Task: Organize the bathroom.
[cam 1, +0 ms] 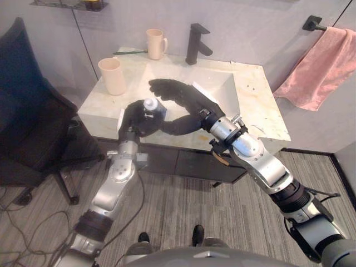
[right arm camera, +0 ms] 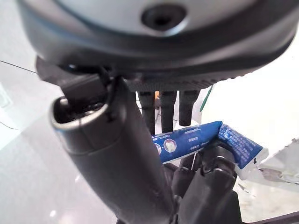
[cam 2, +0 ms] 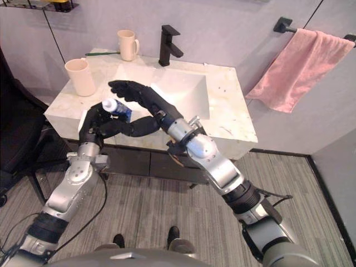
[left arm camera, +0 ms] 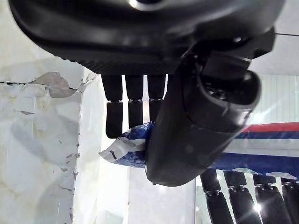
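From the left eye view, a pale marble vanity (cam 1: pixel 253 111) holds a sunken sink (cam 1: pixel 214 86) with a black faucet (cam 1: pixel 196 43) behind it. A beige cup (cam 1: pixel 113 76) stands near the counter's left edge, and a second mug (cam 1: pixel 156 43) sits at the back beside a green toothbrush (cam 1: pixel 129 53). A pink towel (cam 1: pixel 320 69) hangs from a wall bar on the right, and a dark chair (cam 1: pixel 28 105) stands at left.

In the right eye view, the left hand (cam 2: pixel 95 123) is curled around a blue toothpaste tube (cam 2: pixel 117 109) — white cap upward — above the counter's front edge. The right hand (cam 2: pixel 136 93) reaches across, its fingers stretched straight over the tube.

The left wrist view shows the thumb and fingers clamped on the tube.

The right wrist view shows the right fingers extended beyond the tube, thumb apart — not gripping it.
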